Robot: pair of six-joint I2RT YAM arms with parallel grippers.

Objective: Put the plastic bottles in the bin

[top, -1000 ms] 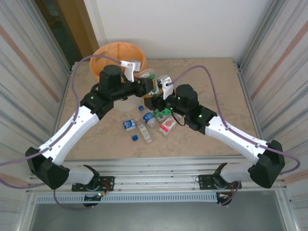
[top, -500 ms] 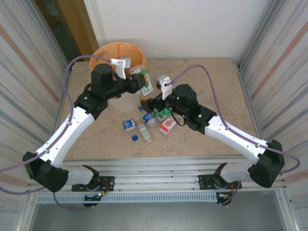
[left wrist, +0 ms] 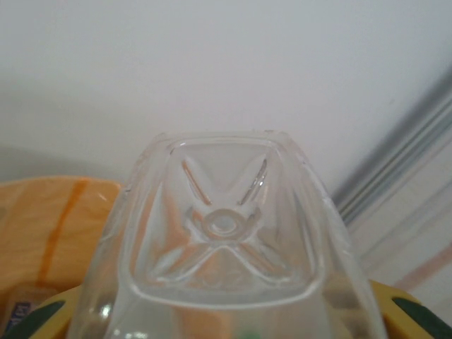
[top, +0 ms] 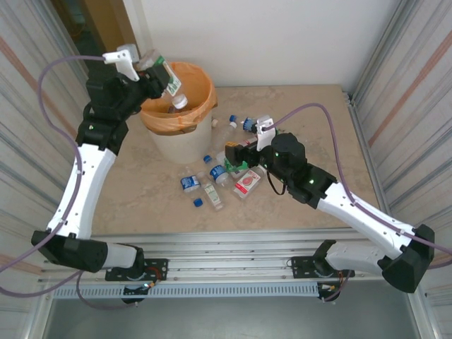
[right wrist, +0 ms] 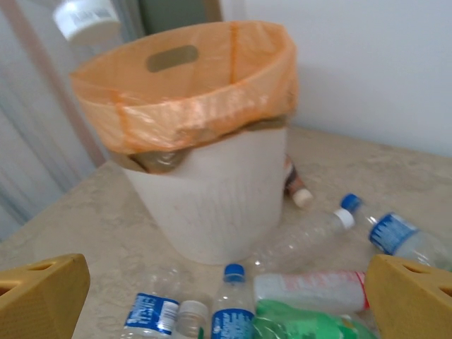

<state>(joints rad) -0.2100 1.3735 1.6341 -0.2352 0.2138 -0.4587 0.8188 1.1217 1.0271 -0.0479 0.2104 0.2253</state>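
Nearest you, the loose bottles (top: 212,191) lie scattered on the table (top: 311,120). Your right gripper (top: 235,154) hangs high above them, spread wide and holding nothing. A green bottle (right wrist: 304,321) sits low in its wrist view, right under the open jaws. Farther back on the left stands the bin (top: 176,145). Above its rim, your left gripper (top: 157,70) is clamped tight on a clear bottle (top: 171,86), with the cap pointing down towards the orange bag (top: 201,106). You're at the drop, I'd say. Release that bottle squarely over the opening, then lower the right gripper and close on the green one.
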